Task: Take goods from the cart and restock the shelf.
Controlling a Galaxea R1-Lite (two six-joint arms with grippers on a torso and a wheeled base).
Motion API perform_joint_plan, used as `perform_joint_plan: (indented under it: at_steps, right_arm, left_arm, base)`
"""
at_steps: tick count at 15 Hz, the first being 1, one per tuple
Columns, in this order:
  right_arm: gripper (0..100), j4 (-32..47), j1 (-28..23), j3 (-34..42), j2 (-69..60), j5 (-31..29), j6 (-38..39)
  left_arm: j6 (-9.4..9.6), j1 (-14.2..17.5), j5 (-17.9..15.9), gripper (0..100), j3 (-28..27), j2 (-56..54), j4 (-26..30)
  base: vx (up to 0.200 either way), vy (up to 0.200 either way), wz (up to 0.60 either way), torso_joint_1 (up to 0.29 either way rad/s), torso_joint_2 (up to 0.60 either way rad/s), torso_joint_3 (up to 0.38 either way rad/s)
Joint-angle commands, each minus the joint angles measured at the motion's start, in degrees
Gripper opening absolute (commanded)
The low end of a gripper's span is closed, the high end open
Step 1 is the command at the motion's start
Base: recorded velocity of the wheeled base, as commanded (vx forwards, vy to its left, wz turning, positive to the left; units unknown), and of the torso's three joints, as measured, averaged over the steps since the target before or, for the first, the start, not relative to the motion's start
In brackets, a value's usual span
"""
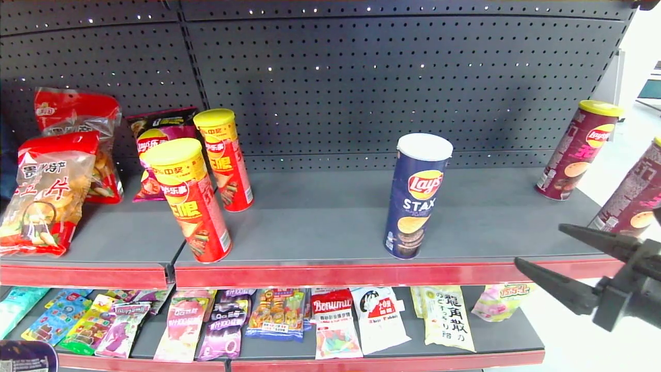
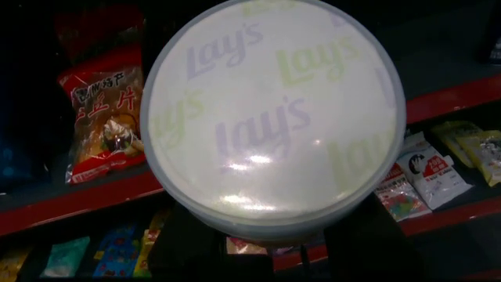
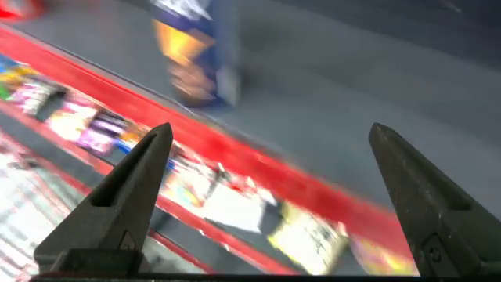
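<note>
A white-lidded chips can (image 2: 274, 117) sits in my left gripper (image 2: 270, 254), whose dark fingers (image 2: 184, 254) close on its body below the lid. The can's dark blue end (image 1: 26, 356) shows at the bottom left of the head view. My right gripper (image 1: 538, 244) hangs open and empty in front of the right end of the upper shelf (image 1: 330, 217). A blue chips can (image 1: 415, 196) stands upright on that shelf, to the left of the right gripper. In the right wrist view the open gripper (image 3: 270, 133) is in front of the shelf's red edge (image 3: 258, 160), with the blue can (image 3: 192, 55) beyond it.
Two red cans (image 1: 193, 201) with yellow lids and red snack bags (image 1: 44, 196) stand at the shelf's left. Two maroon cans (image 1: 578, 150) lean at the right end. The lower shelf (image 1: 387, 359) holds several flat snack packets. Bare shelf lies either side of the blue can.
</note>
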Motion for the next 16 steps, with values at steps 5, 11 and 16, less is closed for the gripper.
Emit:
perform_joint_plan:
  at_steps: [5,11,16]
  right_arm:
    - [100,28.6,-13.4,4.5,-38.3,-0.7,-0.5]
    - [100,36.6,-12.9,13.8,-58.5,-7.0,1.0]
    - [100,36.5,-11.2,14.1,-61.7,-8.3,4.6]
  left_arm:
    - [-0.09,0.0,-1.4,0,-0.8,2.3,-1.7]
    - [-0.18,-0.1,-3.4,0,0.2,1.7,-0.9]
    - [-0.18,-0.2,-3.8,0,0.5,1.8,-1.0]
  base:
    - [0.0,0.0,0.0,0.0,0.0,0.0]
    - [0.0,0.0,0.0,0.0,0.0,0.0]
    - [0.0,0.0,0.0,0.0,0.0,0.0]
